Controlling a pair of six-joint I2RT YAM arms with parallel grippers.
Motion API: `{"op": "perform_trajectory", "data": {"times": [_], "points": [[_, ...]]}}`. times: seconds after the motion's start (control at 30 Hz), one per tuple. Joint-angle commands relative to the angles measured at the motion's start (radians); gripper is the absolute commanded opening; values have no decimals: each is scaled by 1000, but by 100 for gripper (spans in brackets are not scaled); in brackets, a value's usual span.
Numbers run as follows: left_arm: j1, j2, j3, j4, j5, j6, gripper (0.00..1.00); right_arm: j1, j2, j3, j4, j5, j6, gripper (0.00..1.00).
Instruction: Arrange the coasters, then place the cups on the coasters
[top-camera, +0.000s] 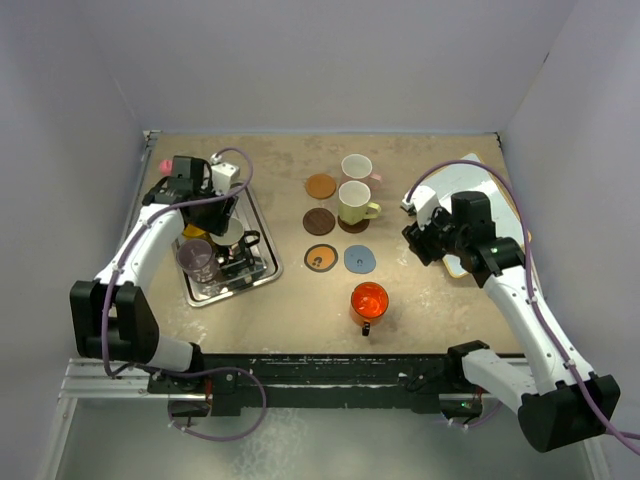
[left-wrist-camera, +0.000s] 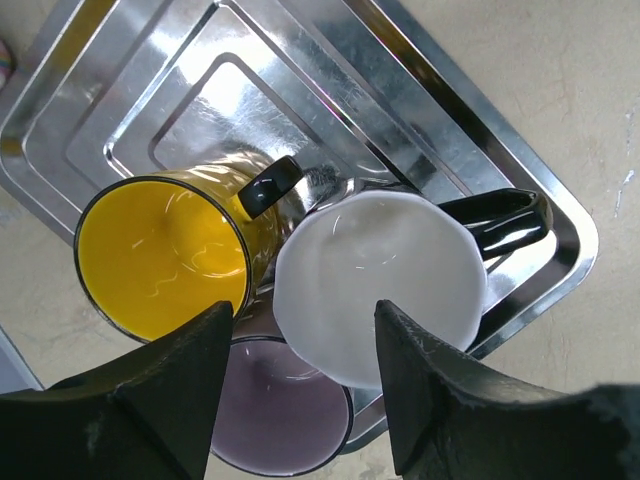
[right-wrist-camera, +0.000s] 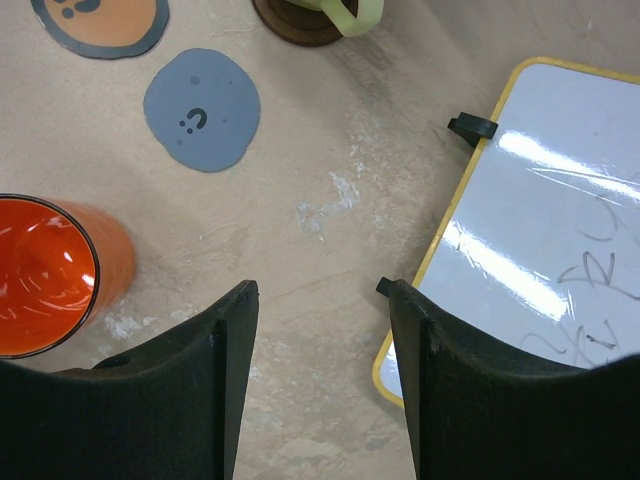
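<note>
Left claw (left-wrist-camera: 300, 318): I am hovering it, spread, above the black mug (left-wrist-camera: 400, 270), crowded with yellow mug (left-wrist-camera: 160, 255) and purple glass mug (left-wrist-camera: 285, 430) in the tray (left-wrist-camera: 480, 110) | right claw (right-wrist-camera: 320, 295): gaping, empty, over the tabletop (right-wrist-camera: 330, 150), near the red-orange mug (right-wrist-camera: 40, 275).

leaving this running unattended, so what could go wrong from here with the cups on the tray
The yellow cup, black cup and purple glass cup crowd together in the tray; the left gripper closing on one may knock or tip a neighbour. The right gripper hangs beside the whiteboard and could catch its edge.
</note>
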Motion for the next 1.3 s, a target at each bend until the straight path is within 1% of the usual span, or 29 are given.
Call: {"op": "perform_trajectory", "data": {"times": [0.0, 0.13, 0.4, 0.57, 0.7, 1.07, 1.27], "points": [[8, 41, 13, 7, -12, 8, 54, -1, -11, -4, 43, -8, 14, 58], [8, 72, 25, 0, 2, 4, 46, 0, -13, -7, 43, -8, 13, 58], [7, 115, 43, -18, 47, 9, 36, -1, -17, -11, 45, -8, 12, 58], [6, 134, 56, -21, 71, 10, 31, 0, -19, -15, 44, -10, 12, 57], [7, 153, 75, -29, 87, 16, 26, -1, -20, -15, 43, -18, 13, 57], [6, 138, 100, -24, 150, 55, 3, 1, 5, 21, 25, -120, 21, 58], [5, 99, 114, -21, 176, 68, 3, 10, 30, 53, 31, -195, 26, 58]]}}
